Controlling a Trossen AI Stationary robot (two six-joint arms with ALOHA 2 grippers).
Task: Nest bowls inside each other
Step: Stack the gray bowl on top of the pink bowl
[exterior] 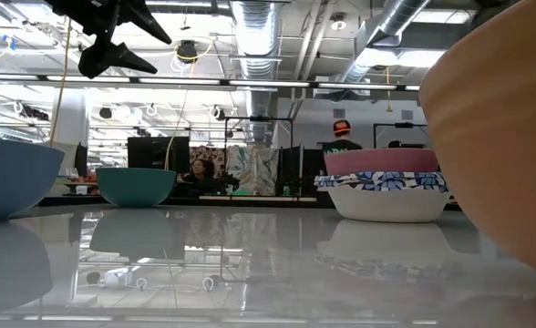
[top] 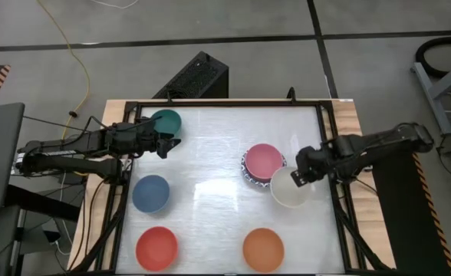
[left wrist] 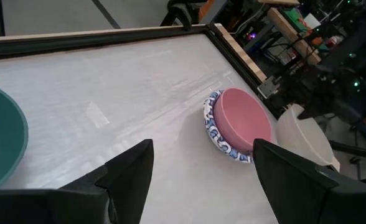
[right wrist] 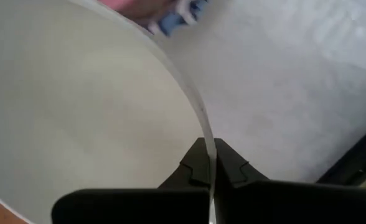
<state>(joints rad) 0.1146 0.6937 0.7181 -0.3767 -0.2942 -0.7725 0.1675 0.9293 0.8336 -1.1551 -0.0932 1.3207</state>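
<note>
The right tool [top: 299,178] pinches the cream bowl [top: 290,188] by its rim, just beside the pink bowl [top: 263,159]. Best lifted level and centred over the pink one before letting go. The left tool [top: 162,141] gapes wide near the green bowl [top: 166,123] — holding nothing.

Green bowl [top: 167,121], blue bowl [top: 150,192], red bowl [top: 156,248], orange bowl [top: 263,249], cream bowl [top: 290,188]; pink bowl [top: 264,159] in blue-and-white patterned bowl [top: 248,175]; white worktop [top: 210,153].

- The white table [top: 218,153] has a black frame [top: 225,103] around its top.
- A black perforated box [top: 192,77] stands on the floor just beyond the table's far edge.
- A yellow cable [top: 74,54] lies on the floor, beyond the table's far left corner.
- A person with a red cap [exterior: 343,137] is in the room behind the table.
</note>
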